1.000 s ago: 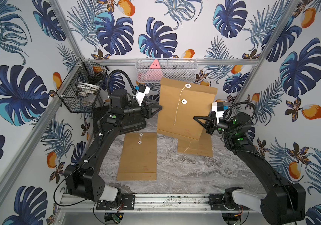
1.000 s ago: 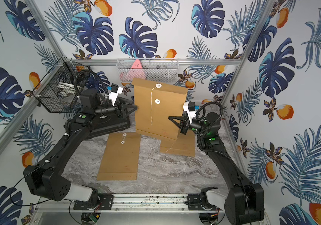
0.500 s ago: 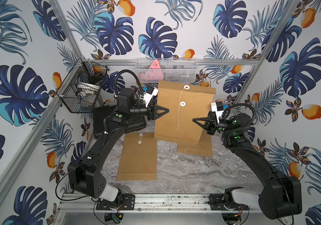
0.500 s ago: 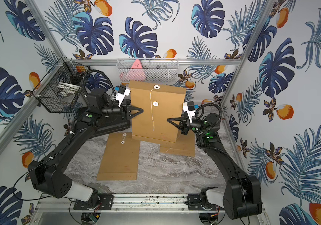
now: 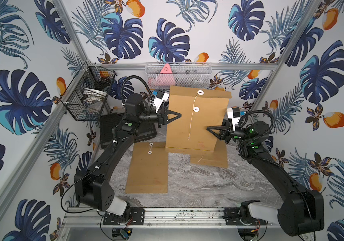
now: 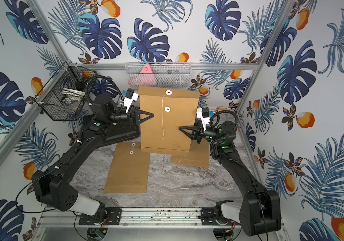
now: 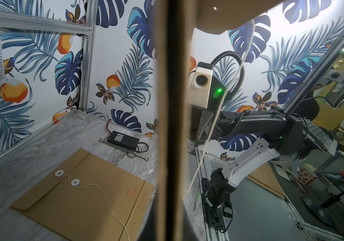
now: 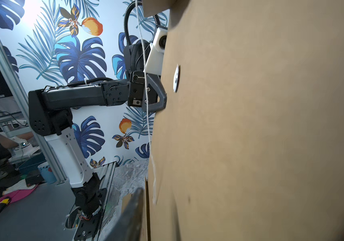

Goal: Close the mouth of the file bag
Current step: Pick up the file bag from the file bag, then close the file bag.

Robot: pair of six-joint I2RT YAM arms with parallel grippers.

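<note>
Brown kraft file bag (image 5: 196,129) hangs upright above the bench (image 5: 208,187), flap up, with its string (image 5: 191,125) dangling loose off the top button. The left claw (image 5: 178,115) is pinched tight on the bag's left edge. The right claw (image 5: 208,128) sits at the right edge, but the bag fills that wrist view and only one blurry finger (image 8: 131,208) shows, and it's opening to let go. A second bag (image 5: 210,160) lies flat on the bench, half hidden behind it.

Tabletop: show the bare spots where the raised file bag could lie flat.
Bare marble lies front right, bordered by the left flat bag, the right flat bag, the right arm and the front rail. Crowded at the back: held file bag, black case.
</note>
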